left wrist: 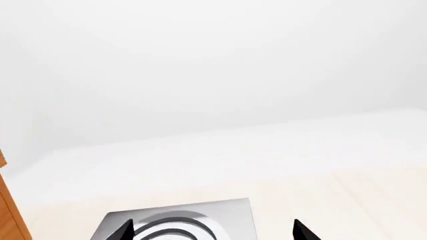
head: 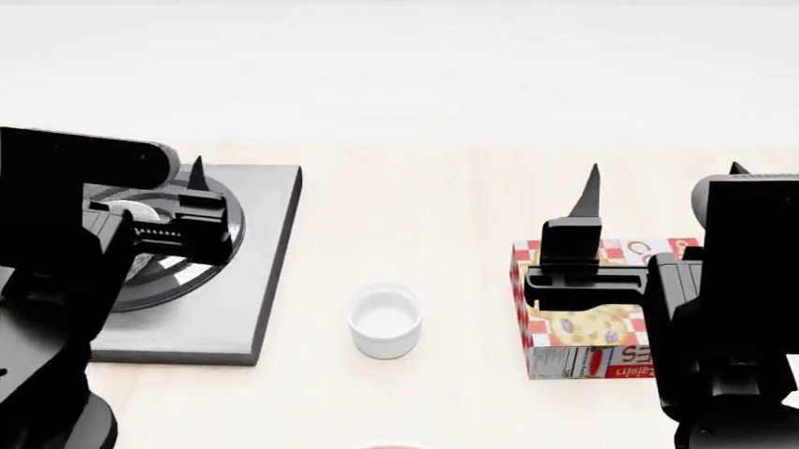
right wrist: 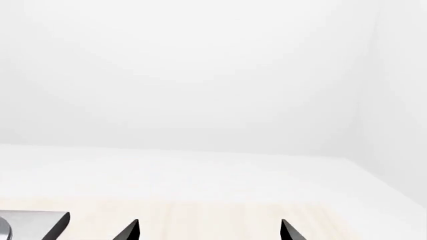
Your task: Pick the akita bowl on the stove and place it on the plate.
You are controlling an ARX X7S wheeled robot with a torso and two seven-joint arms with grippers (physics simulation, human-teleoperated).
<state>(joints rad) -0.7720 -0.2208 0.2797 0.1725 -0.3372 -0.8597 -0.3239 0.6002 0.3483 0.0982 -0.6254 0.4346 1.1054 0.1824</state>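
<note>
The stove is a dark-grey slab with burner rings at the table's left, also seen in the left wrist view. My left arm covers most of the burner. Only a pale patch of the akita bowl shows beneath it. My left gripper hovers above the burner, open, with one fingertip showing in the head view. My right gripper is open and empty at the right. A thin reddish sliver of the plate peeks in at the head view's near edge.
A small plain white cup stands between the stove and a red-checked food box, which lies under my right gripper. Bare pale wood stretches beyond them to a white wall. A corner of the stove shows in the right wrist view.
</note>
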